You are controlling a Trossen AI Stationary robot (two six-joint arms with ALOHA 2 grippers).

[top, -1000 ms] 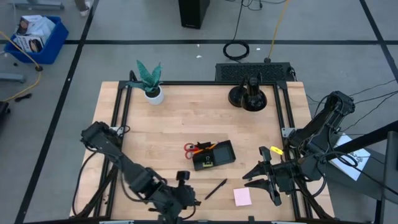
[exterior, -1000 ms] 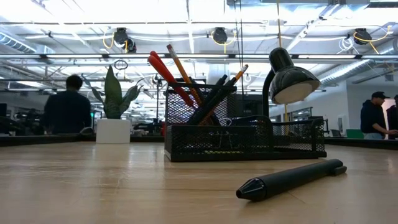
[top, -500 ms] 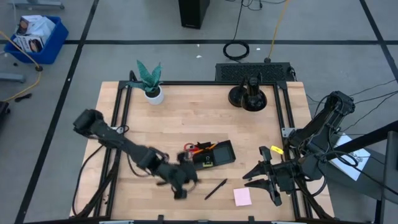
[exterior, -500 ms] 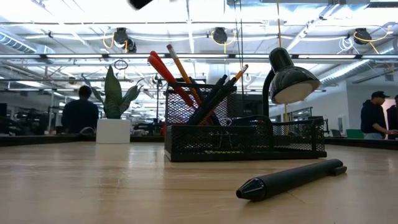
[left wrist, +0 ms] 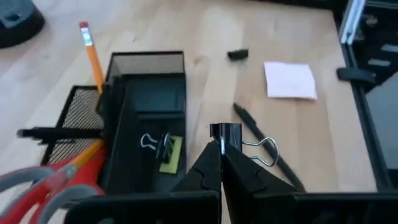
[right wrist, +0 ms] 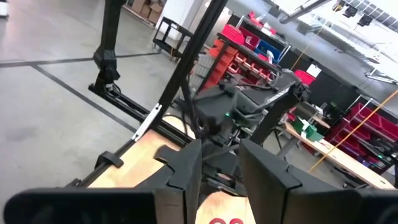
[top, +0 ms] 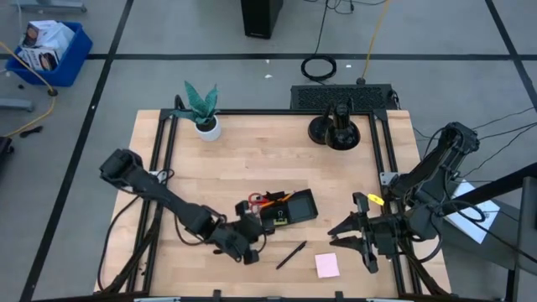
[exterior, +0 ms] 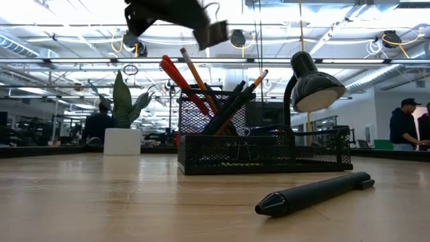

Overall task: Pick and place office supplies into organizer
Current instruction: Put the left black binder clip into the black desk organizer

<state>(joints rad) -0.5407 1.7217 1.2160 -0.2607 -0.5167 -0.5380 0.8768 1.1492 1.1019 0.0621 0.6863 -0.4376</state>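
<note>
My left gripper (left wrist: 221, 144) is shut on a small black clip (left wrist: 225, 132) and hangs above the table just near-left of the organizer (top: 288, 208), a low black mesh tray. In the low view the clip (exterior: 213, 32) shows high up, above the organizer (exterior: 262, 151). Red-handled scissors (left wrist: 50, 180), pencils (left wrist: 92, 56) and pens stand in its cup; a clip (left wrist: 158, 146) and a yellow-green piece (left wrist: 172, 155) lie in a compartment. A black pen (top: 291, 254) and a pink pad (top: 327, 265) lie on the table. My right gripper (top: 346, 237) waits open at the right edge. My left gripper pinches one of the clip's wire handles between its two fingertips. The clip's other wire handle sticks out to one side of the fingers. The fingers slant down from the table's left, and the clip is lifted clear of the table.
A potted plant (top: 202, 111) stands at the far left and a black desk lamp (top: 336, 127) at the far middle. A small black piece (left wrist: 237, 55) lies on the wood near the pad. People show in the room beyond the table.
My left gripper, still shut on the clip, has swung from the table's near edge toward the organizer and come down, entering the low view from above. Its wrist has rolled somewhat.
</note>
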